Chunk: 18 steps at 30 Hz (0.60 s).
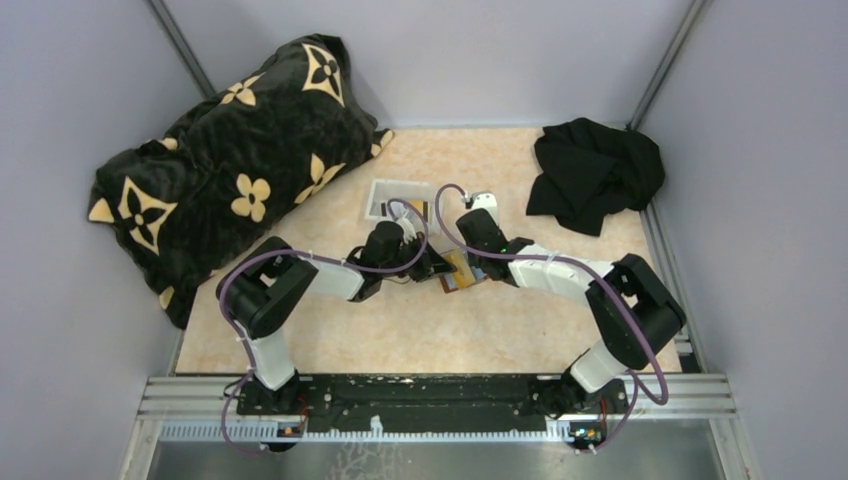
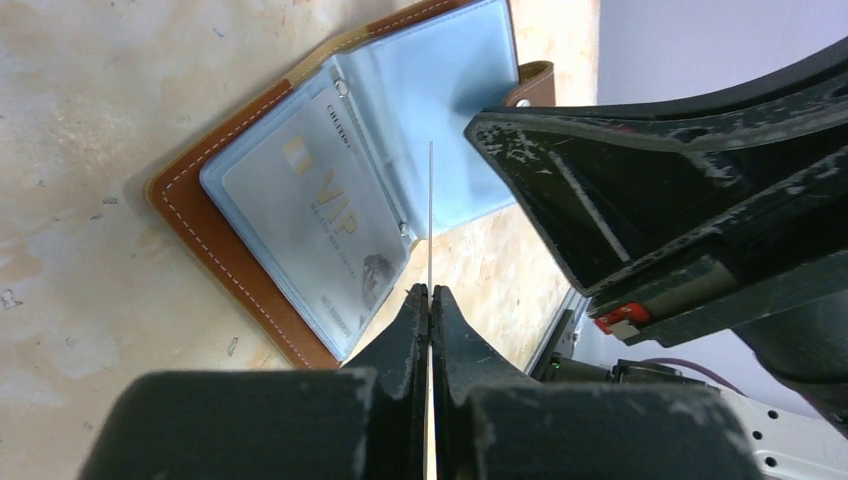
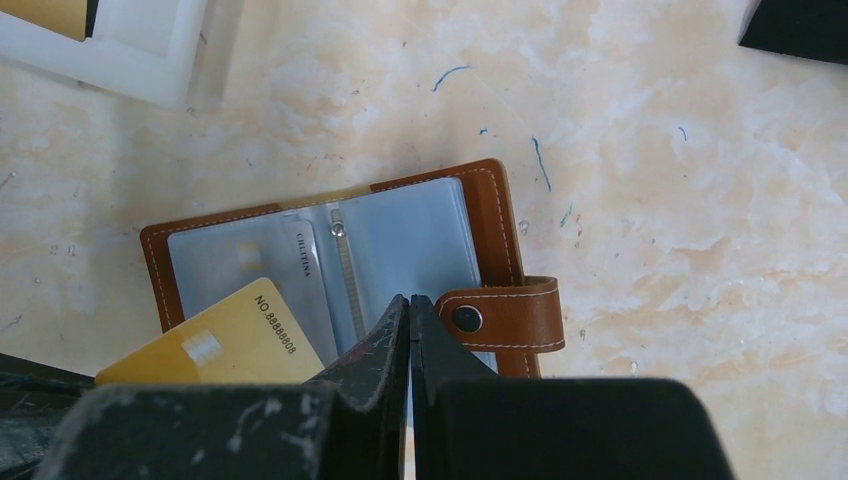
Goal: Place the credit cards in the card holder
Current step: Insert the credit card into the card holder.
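Note:
The brown leather card holder (image 3: 495, 220) lies open on the table, its clear sleeves up. A silver card (image 2: 320, 220) sits inside the left sleeve. My left gripper (image 2: 430, 292) is shut on a gold card (image 3: 215, 345), held edge-on (image 2: 430, 200) just above the holder's lower left corner. My right gripper (image 3: 410, 298) is shut at the near edge of the right sleeve, next to the snap strap (image 3: 505, 318), and seems to pinch the sleeve's edge. In the top view both grippers (image 1: 432, 268) (image 1: 462, 262) meet over the holder (image 1: 462, 280).
A white tray (image 1: 400, 205) holding more cards stands just behind the grippers and shows in the right wrist view (image 3: 130, 60). A black cloth (image 1: 595, 170) lies at the back right. A large black patterned cushion (image 1: 240, 170) fills the back left.

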Motion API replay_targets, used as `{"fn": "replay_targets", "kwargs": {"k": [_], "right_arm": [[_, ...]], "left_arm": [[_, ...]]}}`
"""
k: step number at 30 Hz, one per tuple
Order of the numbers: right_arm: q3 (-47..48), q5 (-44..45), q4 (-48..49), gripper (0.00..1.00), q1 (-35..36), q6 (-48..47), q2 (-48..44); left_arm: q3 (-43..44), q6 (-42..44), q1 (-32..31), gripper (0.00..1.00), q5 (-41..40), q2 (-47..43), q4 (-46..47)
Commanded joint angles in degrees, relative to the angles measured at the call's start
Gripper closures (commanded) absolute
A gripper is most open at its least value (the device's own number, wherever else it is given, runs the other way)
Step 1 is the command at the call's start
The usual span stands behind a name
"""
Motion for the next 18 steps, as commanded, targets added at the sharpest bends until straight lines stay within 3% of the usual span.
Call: {"fn": "replay_targets", "kwargs": {"k": [1, 18], "right_arm": [[0.6, 2.4, 0.0, 1.0, -0.9, 0.3, -3.0], [-1.8, 2.9, -0.4, 1.0, -3.9, 0.0, -3.2]], "left_arm": [[1.0, -0.3, -0.9, 1.0, -1.6, 1.7, 2.1], [5.4, -1.1, -1.6, 1.0, -5.0, 4.1, 1.8]]}}
